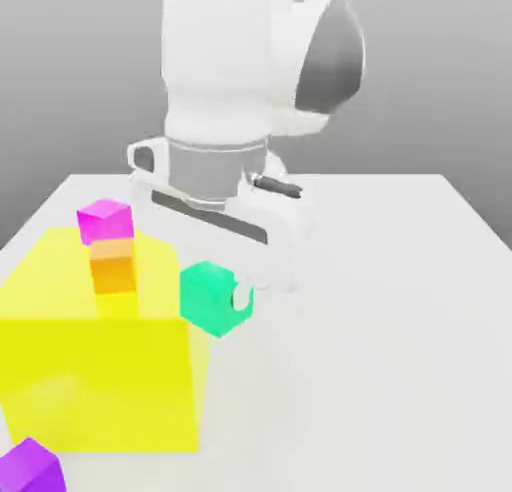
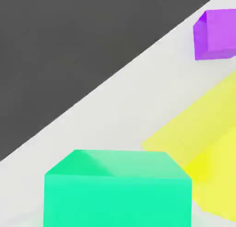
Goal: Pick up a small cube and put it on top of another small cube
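I've got the fingers (image 1: pixel 243 298) clamped shut on the small cube (image 1: pixel 211 298), centre frame, lifted beside the yellow block (image 1: pixel 100 380) so it clears the magenta cube (image 1: pixel 105 221).

cubes gathered around the tool on the table

the gripper (image 1: pixel 243 298) sits low over the table (image 1: pixel 400 310), with the small cube (image 1: pixel 212 298) touching it on the exterior view's left side. just beyond that cube, further to the exterior view's left of the tool, stands the big block (image 1: pixel 90 380). on top of the block, two little cubes sit one behind the other. a further cube (image 1: pixel 30 470) lies on the table well apart from the tool, at the block's near corner, toward the camera.
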Robot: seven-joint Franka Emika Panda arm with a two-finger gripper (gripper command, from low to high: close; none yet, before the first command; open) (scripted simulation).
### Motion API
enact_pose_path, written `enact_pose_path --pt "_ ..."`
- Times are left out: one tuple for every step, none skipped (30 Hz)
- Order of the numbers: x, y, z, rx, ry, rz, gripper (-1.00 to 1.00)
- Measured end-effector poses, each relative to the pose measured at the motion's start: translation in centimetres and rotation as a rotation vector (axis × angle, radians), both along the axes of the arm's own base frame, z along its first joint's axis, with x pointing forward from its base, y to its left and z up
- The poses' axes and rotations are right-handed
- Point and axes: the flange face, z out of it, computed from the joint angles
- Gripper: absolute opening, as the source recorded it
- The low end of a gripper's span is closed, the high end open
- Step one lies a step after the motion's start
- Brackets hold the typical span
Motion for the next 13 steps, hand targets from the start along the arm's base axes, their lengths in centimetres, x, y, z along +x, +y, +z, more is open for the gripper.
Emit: enact_pose_path --pt "-1.0 -1.7 1.5 0.008 -0.001 -0.026 -1.0" --pt "-2.1 -3.3 2.9 0.018 -0.003 -0.051 -1.0" --pt "-3.3 -4.8 4.3 0.029 -0.006 -0.075 -1.0" --pt "-4.5 -6.1 5.3 0.035 -0.002 -0.099 -1.0" --pt "-5.3 -6.9 4.9 0.031 0.012 -0.116 -1.0" --pt "-5.7 -7.3 4.0 0.029 0.019 -0.125 -1.0" --pt "-5.9 -7.5 2.8 0.028 0.023 -0.129 -1.0" --pt "-6.0 -7.5 1.4 0.028 0.024 -0.131 -1.0" --pt "-6.1 -7.6 -0.1 0.028 0.025 -0.132 -1.0" --pt "-6.1 -7.6 -0.8 0.028 0.025 -0.133 1.0" --pt "-6.1 -7.6 -0.8 0.028 0.025 -0.133 1.0" --pt "-6.1 -7.6 -0.8 0.028 0.025 -0.133 1.0" --pt "-6.1 -7.6 -0.8 0.028 0.025 -0.133 1.0"
